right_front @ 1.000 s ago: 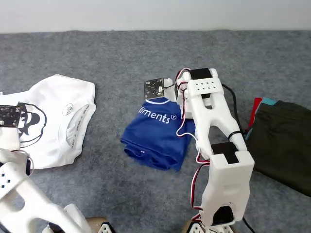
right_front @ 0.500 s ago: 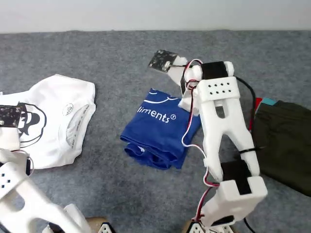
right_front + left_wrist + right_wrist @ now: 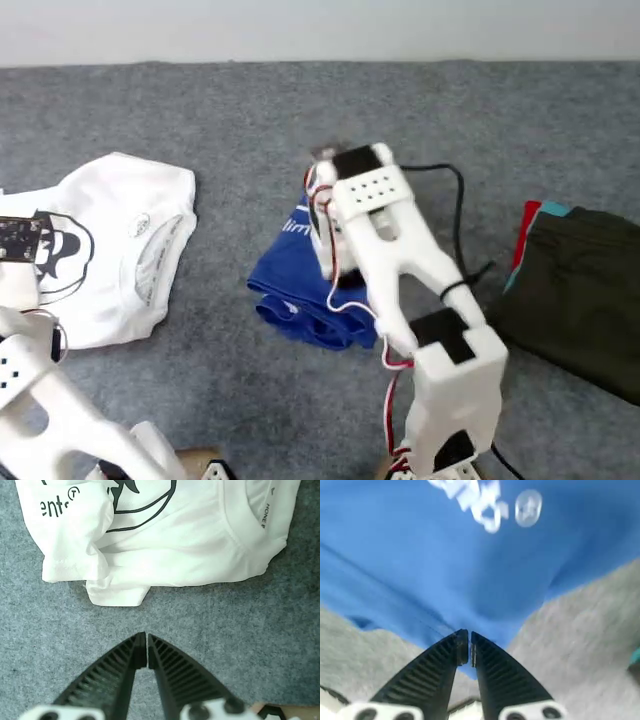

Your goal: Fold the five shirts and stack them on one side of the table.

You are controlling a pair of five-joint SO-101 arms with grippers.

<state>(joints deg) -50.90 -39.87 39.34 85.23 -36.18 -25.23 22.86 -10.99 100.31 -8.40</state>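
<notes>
A folded blue shirt (image 3: 300,290) with white print lies mid-table, partly under the right arm (image 3: 385,235). In the right wrist view my right gripper (image 3: 465,647) is shut with nothing in it, its tips just above the blue shirt (image 3: 445,555). A white shirt (image 3: 115,245) with a black graphic lies folded at the left. My left gripper (image 3: 147,652) is shut and empty, over bare carpet a short way from the white shirt's (image 3: 165,535) hem. A dark folded shirt (image 3: 575,290) tops a stack at the right edge, with red and teal cloth (image 3: 530,225) under it.
Grey carpet (image 3: 200,110) covers the table up to a pale wall at the back. The left arm's white links (image 3: 40,400) stand at the lower left corner. Open carpet stretches behind the shirts and between the blue and dark ones.
The right arm swung from the blue shirt's far right corner leftward, and now reaches over the shirt's middle. The left arm and the white shirt stayed put.
</notes>
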